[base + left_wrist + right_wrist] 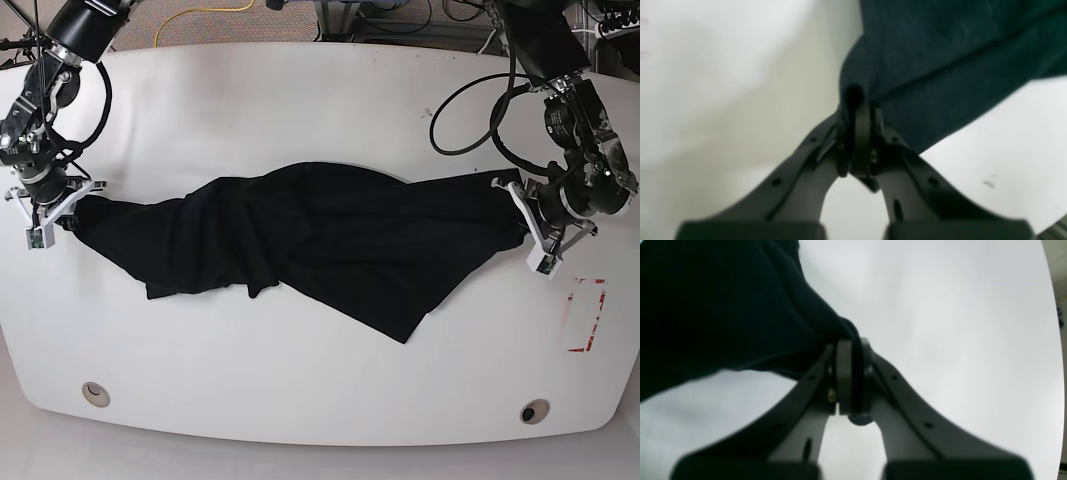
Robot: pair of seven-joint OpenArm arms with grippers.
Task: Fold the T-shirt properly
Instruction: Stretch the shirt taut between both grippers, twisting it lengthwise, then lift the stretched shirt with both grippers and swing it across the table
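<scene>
We see the T-shirt (300, 235) stretched wide across the middle of the table (300, 90), bunched and wrinkled, its lower edge dipping to a point toward the table's near rim. Left gripper (860, 133) has its jaws pressed together on a fold of cloth at one end of the shirt; right gripper (850, 376) likewise pinches cloth at the other end. Both ends sit close to the table's side edges. Bare white surface lies beyond the shirt and in front of it. A red mark (588, 315) sits near the left gripper's end, off the cloth
</scene>
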